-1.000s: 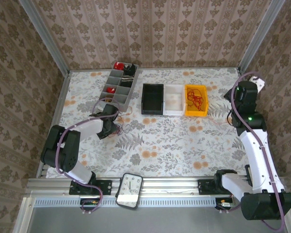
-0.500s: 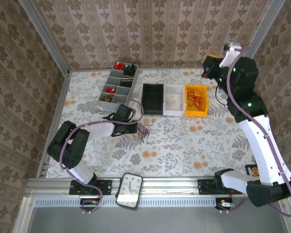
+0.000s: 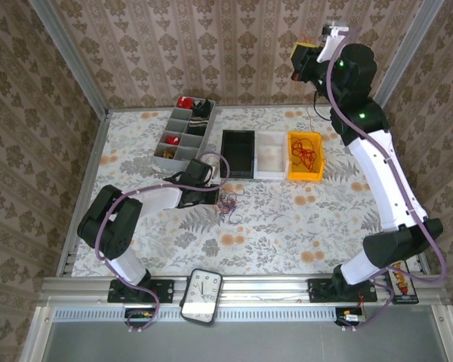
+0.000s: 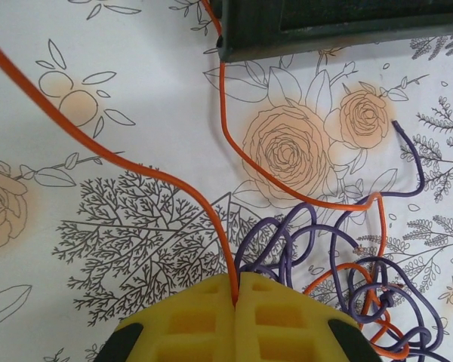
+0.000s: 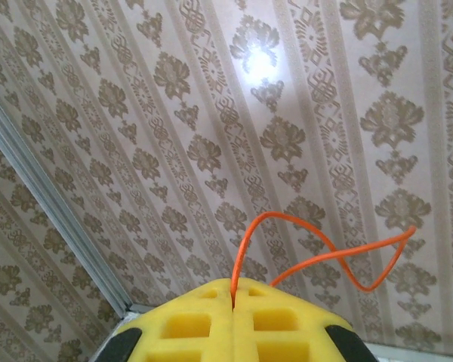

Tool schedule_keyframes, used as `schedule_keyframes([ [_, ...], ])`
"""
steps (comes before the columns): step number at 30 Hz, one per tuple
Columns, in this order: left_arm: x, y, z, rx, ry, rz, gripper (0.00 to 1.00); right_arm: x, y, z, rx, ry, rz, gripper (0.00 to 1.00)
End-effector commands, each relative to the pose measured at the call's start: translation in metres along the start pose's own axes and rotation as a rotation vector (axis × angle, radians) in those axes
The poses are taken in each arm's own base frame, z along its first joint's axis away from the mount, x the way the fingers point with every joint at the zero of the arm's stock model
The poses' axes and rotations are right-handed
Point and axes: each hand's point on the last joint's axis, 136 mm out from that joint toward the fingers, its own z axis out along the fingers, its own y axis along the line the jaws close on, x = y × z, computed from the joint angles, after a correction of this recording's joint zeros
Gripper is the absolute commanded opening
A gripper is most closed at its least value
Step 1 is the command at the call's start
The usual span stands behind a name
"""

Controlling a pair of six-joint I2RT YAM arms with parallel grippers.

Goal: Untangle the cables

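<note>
Left gripper (image 4: 236, 288): my yellow padded fingers are pressed together, pinching a thin orange wire (image 4: 147, 170) right at the pad seam. I'm low over the floral table cover (image 4: 98, 45), near the black plastic bin (image 4: 325, 23). From the pinch the orange wire runs off to the upper left. Another orange run comes from the bin corner and curves down into the dark purple wire tangle (image 4: 317, 249), which lies on the table just beside my fingers. From above, that tangle (image 3: 227, 202) sits in front of the black bin, well apart from the orange plastic bin (image 3: 305, 178) holding a red wire bundle (image 3: 306, 153).

Right gripper (image 5: 232, 290): also clamped, pinching an orange wire loop (image 5: 325, 256) held high against the patterned wall, with the loose end curling free above the pads. I cannot tell whether it is the same wire as the left one.

My guess at the step in hand is freeing orange from purple. To do it well:
- Hold the left pinch firm.
- Draw the orange slowly along its own line, away from the knot, so the purple stays down.
- Watch the crossings at lower right, where orange threads through the purple loops.
- If the purple drags along, stop and re-grip nearer the crossing.
- Mind the bin corner, where the wire could snag.
</note>
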Motion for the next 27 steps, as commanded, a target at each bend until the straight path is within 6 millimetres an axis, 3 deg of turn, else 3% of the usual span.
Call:
schedule_keyframes([
  [1,-0.002,0.001,0.003,-0.016,0.012,0.033,0.0,-0.05,0.024,-0.011,-0.06,-0.138,-0.048,0.03],
  [10,-0.003,0.0,0.014,-0.011,0.036,0.043,0.0,-0.1,0.047,-0.038,-0.042,-0.292,-0.168,0.02],
  [21,-0.005,-0.004,0.019,0.009,0.048,0.052,0.0,-0.126,0.06,-0.058,-0.072,-0.359,-0.175,0.01],
  [27,-0.003,-0.005,0.02,0.018,0.054,0.055,0.0,-0.134,0.049,-0.07,0.033,-0.397,-0.251,0.0],
])
